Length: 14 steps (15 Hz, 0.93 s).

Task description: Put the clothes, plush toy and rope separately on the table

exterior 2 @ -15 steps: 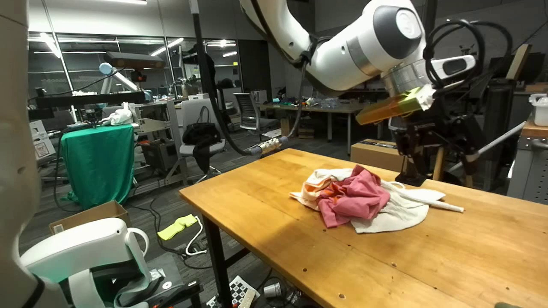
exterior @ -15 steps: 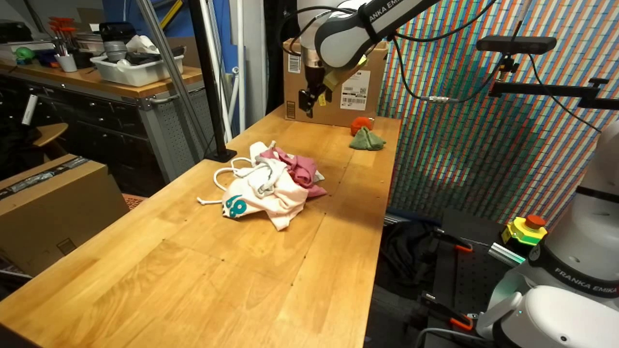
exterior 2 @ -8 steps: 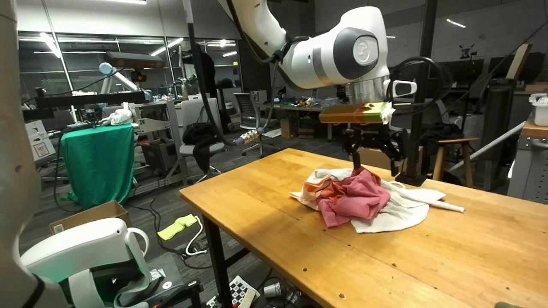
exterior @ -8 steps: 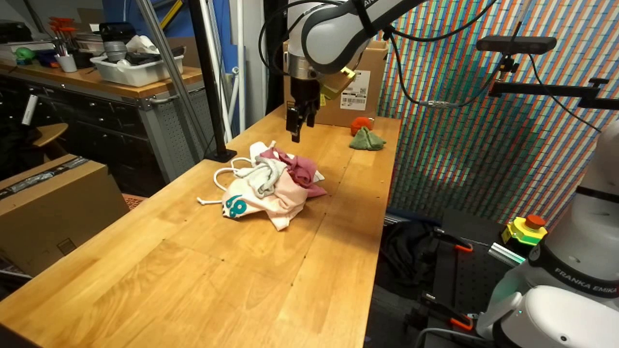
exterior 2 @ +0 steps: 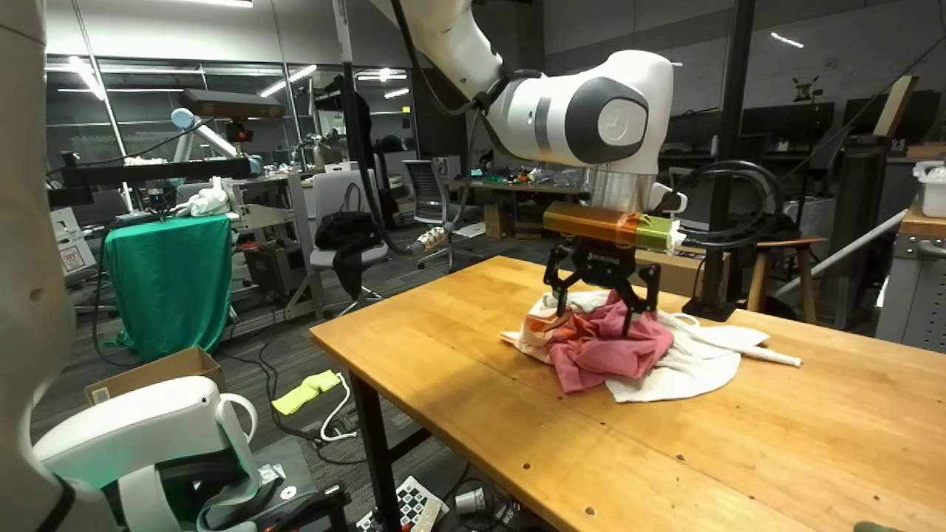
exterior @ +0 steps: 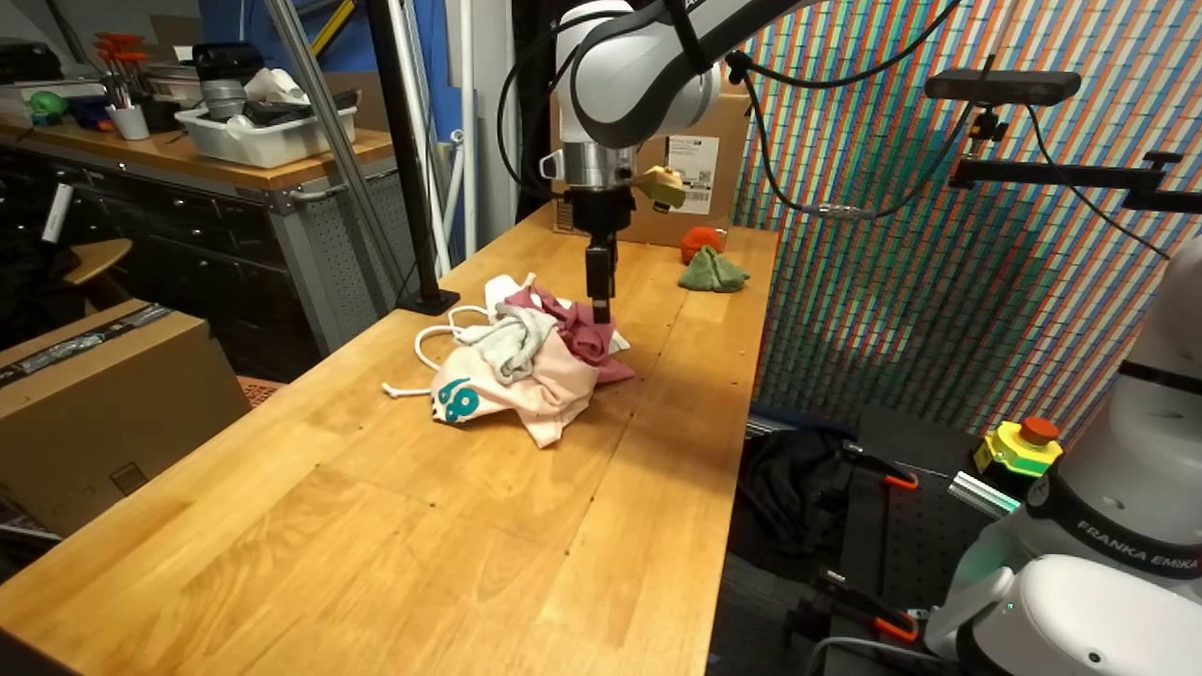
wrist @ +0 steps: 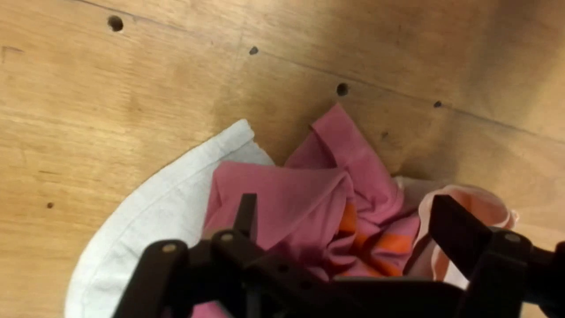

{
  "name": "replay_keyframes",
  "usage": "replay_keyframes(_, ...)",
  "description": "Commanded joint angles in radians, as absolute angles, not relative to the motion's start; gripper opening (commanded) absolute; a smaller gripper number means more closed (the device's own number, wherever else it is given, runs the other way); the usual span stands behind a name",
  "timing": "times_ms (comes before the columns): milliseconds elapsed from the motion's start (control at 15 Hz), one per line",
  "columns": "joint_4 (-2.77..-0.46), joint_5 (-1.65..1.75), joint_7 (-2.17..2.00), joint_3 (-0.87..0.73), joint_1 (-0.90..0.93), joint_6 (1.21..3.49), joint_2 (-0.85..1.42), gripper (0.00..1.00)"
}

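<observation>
On the honey-coloured plank table (exterior: 488,526), the clothes (exterior 2: 621,351) lie rumpled together: a white cloth (wrist: 132,238) with a curved hem, a teal-printed cream cloth (exterior: 545,399), a pink garment (wrist: 291,203) with orange in its folds. The gripper (exterior 2: 594,324) stands over them, jaws spread wide.
</observation>
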<state>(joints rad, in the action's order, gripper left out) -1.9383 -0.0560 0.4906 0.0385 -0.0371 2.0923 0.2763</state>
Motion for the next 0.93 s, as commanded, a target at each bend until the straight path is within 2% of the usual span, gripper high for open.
replay_keyframes(0,-1.89,-0.063,0.616,0.057,-0.062,2.004,0.322,1.0)
replay_keyframes(267,-1.901,-0.051,0.613,0.056,-0.05,2.056,0.337,1.0)
replay_keyframes(867,-1.97,0.119,0.464,0.038,-0.006,2.345,0.35,1.0)
